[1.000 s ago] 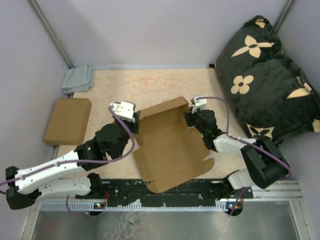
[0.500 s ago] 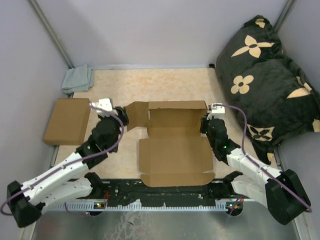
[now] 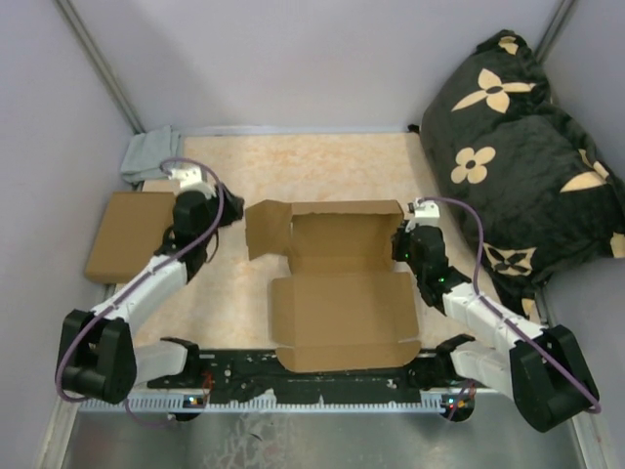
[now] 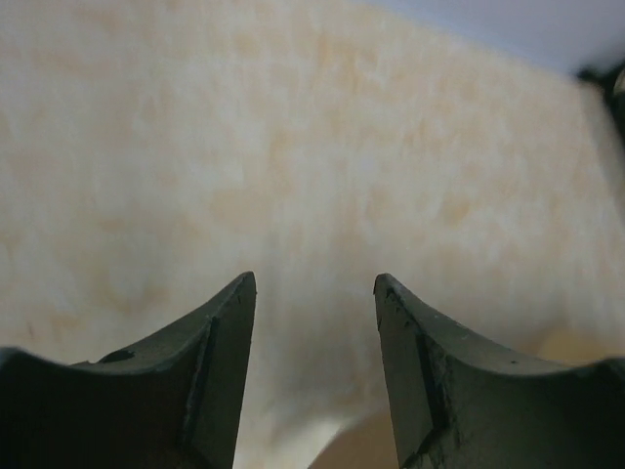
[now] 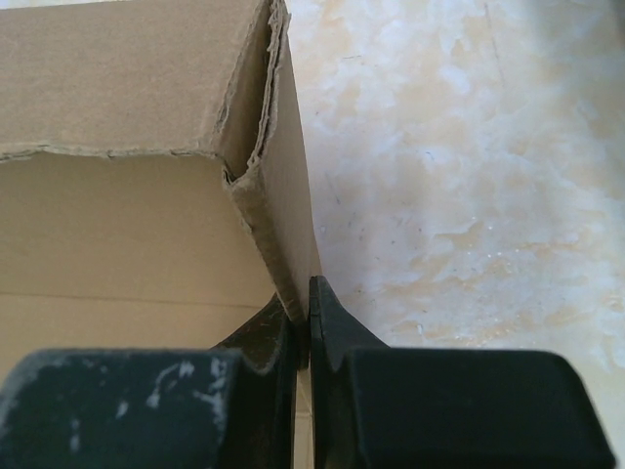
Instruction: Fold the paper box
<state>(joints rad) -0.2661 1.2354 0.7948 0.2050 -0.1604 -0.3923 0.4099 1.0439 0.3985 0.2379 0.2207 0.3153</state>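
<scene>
Cardboard lies mid-worktop (image 3: 293, 166) toward the near edge: the paper box (image 3: 342, 308), half formed. Its broad panel lies flat, the far wall stands upright, and one side flap splays outward at the sheet's far left corner.

The right gripper (image 3: 401, 246) pinches the box's right side wall at its far corner. The wrist view shows its jaws pressed nearly together with the thin brown edge caught between them.

The left gripper (image 4: 314, 283) holds nothing. Its jaws stand moderately apart with only the pale marbled surface between them. It hangs just beside the splayed flap, between that flap and a plain cardboard box (image 3: 132, 234) lying flat by the left edge.

A grey cloth (image 3: 151, 156) is bunched at the far left corner, and a black cushion (image 3: 518, 147) with cream flowers fills the far right corner — well apart from the paper box.
</scene>
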